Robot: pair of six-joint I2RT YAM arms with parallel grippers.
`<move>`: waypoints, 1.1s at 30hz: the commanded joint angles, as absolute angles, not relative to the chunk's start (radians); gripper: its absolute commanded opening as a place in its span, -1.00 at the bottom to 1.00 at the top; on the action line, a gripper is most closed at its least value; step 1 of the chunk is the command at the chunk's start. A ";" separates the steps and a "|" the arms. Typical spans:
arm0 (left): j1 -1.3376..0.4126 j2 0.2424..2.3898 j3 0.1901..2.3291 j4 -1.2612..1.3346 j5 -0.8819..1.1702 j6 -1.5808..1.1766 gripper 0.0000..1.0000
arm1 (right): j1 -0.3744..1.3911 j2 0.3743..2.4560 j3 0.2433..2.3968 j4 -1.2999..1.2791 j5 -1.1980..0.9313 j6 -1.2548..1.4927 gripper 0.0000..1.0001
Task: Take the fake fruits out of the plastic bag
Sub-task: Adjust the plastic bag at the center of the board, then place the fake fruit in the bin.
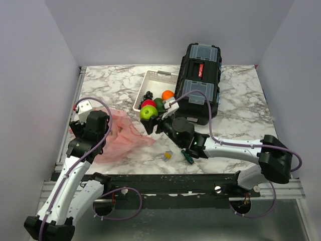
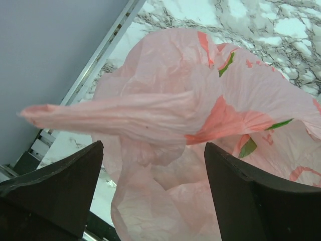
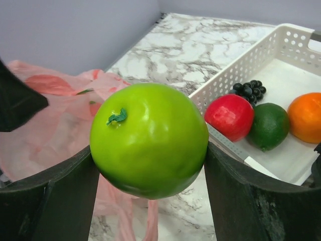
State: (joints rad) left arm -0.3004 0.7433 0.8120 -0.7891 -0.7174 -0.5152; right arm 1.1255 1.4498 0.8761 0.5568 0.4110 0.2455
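Pink bag lies crumpled at the table's left, under the left claw, fingers spread wide, folds showing between them; its red-green print is unreadable. Right claw pinches the light green fruit beside the tray corner. Red fruit, dark green fruit, orange fruit and grapes sit in the tray. Toolbox label unreadable.

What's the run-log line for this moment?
right gripper: shut on glossy light-green plastic fruit | left gripper: open over crinkly pink plastic bag | white tray: red fruit, dark-green fruit, orange fruit, black grapes
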 commanded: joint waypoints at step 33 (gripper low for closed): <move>-0.400 0.474 0.756 -0.523 0.233 -0.193 0.98 | 0.830 2.220 1.785 -0.085 0.576 0.270 0.35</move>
State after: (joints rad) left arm -0.3923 0.4847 0.7673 -0.5636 0.1459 -0.2180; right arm 0.8356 2.1925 1.7405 -0.0525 0.5949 0.2691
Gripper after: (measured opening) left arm 0.987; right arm 0.746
